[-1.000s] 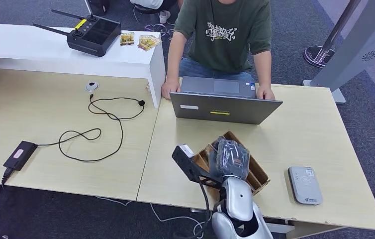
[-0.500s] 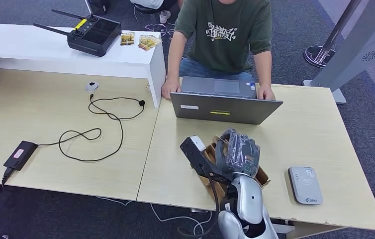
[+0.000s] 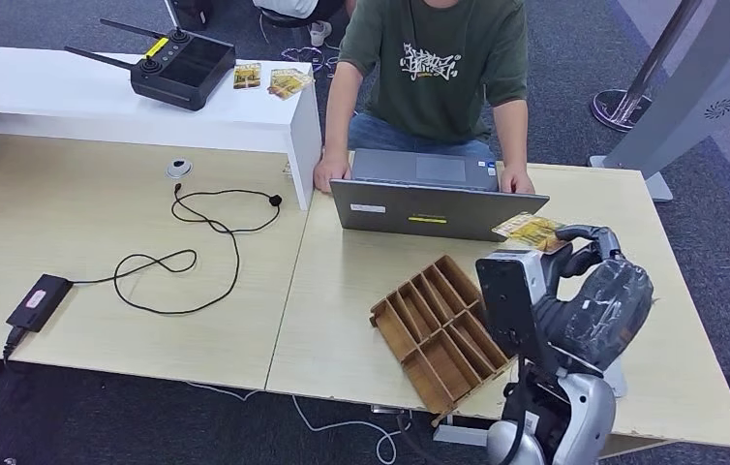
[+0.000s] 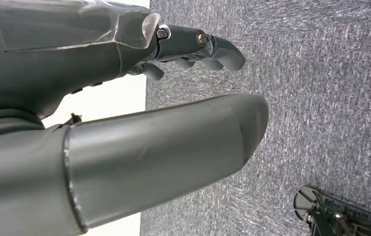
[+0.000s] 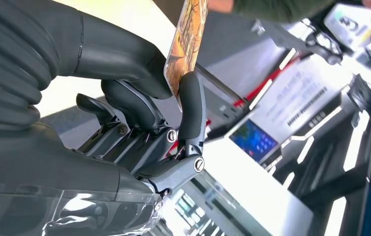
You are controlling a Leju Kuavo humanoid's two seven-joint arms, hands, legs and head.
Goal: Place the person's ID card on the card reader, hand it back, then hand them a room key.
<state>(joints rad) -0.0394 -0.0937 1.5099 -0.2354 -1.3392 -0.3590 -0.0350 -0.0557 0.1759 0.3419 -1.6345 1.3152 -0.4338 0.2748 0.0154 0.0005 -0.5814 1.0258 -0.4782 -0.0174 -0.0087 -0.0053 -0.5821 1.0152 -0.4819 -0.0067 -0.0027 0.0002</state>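
Note:
My right hand (image 3: pixel 595 291) is raised over the right part of the table and pinches a yellow-orange patterned card (image 3: pixel 531 231) between thumb and a finger. The card sticks out towards the right corner of the laptop (image 3: pixel 429 208). In the right wrist view the card (image 5: pixel 186 44) stands at an angle in the right hand (image 5: pixel 139 113). A person in a green T-shirt (image 3: pixel 434 68) sits behind the laptop with both hands at it. The card reader lies hidden behind my right arm. My left hand (image 4: pixel 124 98) hangs over grey carpet, fingers extended and holding nothing.
A wooden divided tray (image 3: pixel 439 329) lies near the table's front edge, left of my right arm. A black cable (image 3: pixel 187 257) and power adapter (image 3: pixel 39 300) lie on the left table. A remote controller (image 3: pixel 182 68) and loose cards (image 3: pixel 284 82) sit on the white shelf.
My right hand has lifted from over the wooden tray and swung right and forward, now with the card showing in its fingers. The person has not moved.

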